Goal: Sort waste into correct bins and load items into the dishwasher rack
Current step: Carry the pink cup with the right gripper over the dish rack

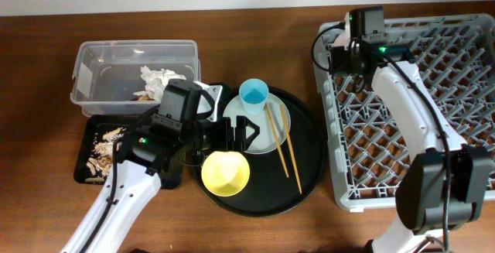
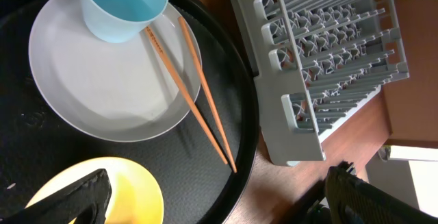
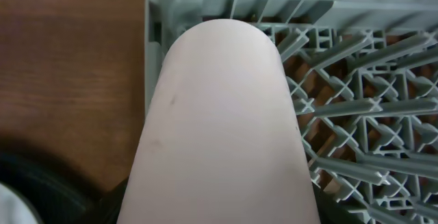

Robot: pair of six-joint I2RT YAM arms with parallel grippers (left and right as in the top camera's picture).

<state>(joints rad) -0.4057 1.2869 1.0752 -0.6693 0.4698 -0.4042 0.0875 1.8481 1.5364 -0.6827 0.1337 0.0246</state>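
My left gripper [image 1: 234,135] [image 2: 212,203] is open and empty over the round black tray, just beyond the yellow bowl [image 1: 226,173] [image 2: 109,190]. The pale plate [image 1: 259,129] [image 2: 102,94] carries the light-blue cup [image 1: 254,96] [image 2: 123,5], with the chopsticks [image 1: 283,141] [image 2: 195,94] lying across its edge. My right gripper [image 1: 340,52] is at the grey rack's [image 1: 464,44] [image 3: 356,114] far left corner, shut on the pink cup [image 3: 222,128], which fills the right wrist view. The white napkin [image 1: 160,76] lies in the clear tub [image 1: 93,75]. Food scraps [image 1: 104,148] lie in the shallow black tray [image 1: 83,168].
The round black tray [image 1: 309,152] [image 2: 226,59] sits between the bins and the rack, with a strip of bare wooden table between it and the rack. My left arm covers part of the shallow tray and the tub's near right corner.
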